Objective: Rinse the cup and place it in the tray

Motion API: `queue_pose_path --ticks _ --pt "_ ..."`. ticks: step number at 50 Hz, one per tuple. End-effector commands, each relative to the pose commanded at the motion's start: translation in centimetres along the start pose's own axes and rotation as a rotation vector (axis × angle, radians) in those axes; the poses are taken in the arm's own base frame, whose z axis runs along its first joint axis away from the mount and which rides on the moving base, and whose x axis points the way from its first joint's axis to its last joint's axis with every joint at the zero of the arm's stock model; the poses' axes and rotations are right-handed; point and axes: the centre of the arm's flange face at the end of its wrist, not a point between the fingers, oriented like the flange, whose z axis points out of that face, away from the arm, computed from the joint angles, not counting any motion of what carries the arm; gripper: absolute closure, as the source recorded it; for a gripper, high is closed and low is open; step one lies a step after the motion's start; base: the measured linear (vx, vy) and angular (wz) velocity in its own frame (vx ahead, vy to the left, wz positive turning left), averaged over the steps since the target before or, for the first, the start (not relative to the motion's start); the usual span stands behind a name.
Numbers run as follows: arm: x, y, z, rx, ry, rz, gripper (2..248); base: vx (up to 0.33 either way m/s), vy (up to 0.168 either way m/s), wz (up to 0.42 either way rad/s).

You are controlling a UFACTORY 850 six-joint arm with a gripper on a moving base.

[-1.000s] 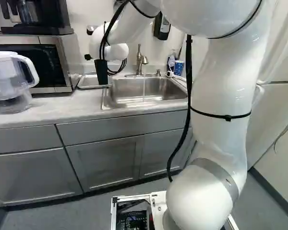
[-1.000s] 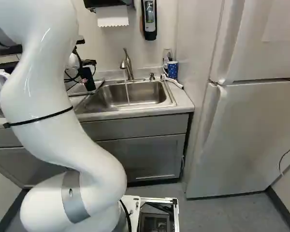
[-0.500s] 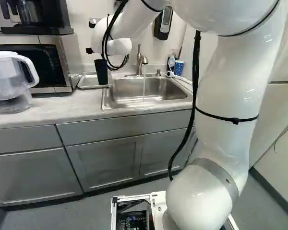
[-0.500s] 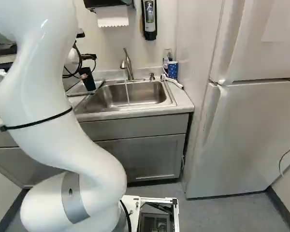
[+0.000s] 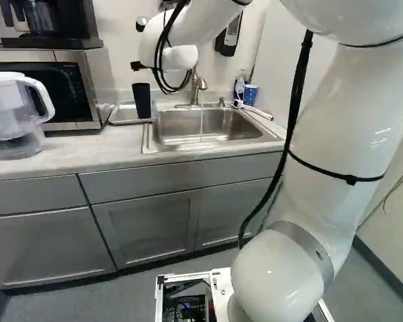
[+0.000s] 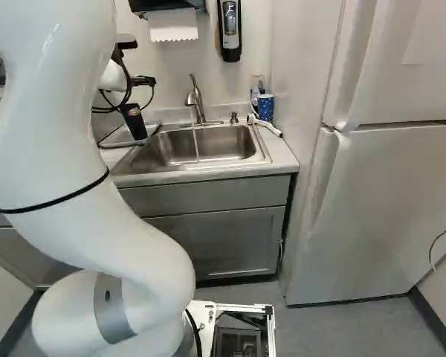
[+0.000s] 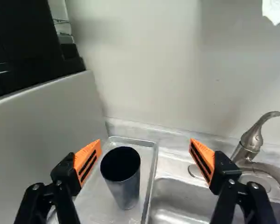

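A: Left base view. Where's the cup?
B: Cup (image 5: 142, 101), dark, standing in the tray (image 5: 123, 123), left of the sink (image 5: 146, 142). Gripper (image 5: 138, 66) above it and apart, mostly hidden behind the wrist.
A: Nearby?
B: Microwave (image 5: 70, 84) left of the tray, coffee maker (image 5: 43, 25) on top of it. Pitcher (image 5: 12, 111) on the counter (image 5: 87, 151).
A: Right base view?
B: Arm (image 6: 52, 141) fills the left side. Cup again left of the sink. Tap (image 6: 198, 103) running, thin stream down into the basin. Blue mug (image 6: 265, 108) behind the sink's right corner, fridge (image 6: 379, 216) farther right. Paper towel (image 6: 172, 26) and dispenser (image 6: 230, 30) on the wall.
A: Wrist view. Fingers?
B: Spread wide on the gripper (image 7: 145, 143), orange pads (image 7: 87, 158) well apart, nothing pinched.
A: And the cup there?
B: Ahead of and below the fingers, within their span, nearer the finger away from the tap. Upright, mouth up, base on the tray floor. Tray rim runs between cup and sink. Can't make out any water inside; the interior's too dark.
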Motion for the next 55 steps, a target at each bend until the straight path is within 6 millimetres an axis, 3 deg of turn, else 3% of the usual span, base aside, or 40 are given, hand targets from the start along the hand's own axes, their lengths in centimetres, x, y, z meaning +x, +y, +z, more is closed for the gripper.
queue_pose_path --ticks 31,55 --pt "0.2 4.5 -2.2 -0.075 -0.007 0.018 3 0.0 0.0 0.0" --pt "1.2 8.3 -1.5 -0.141 0.008 0.031 3 0.0 0.0 0.0"
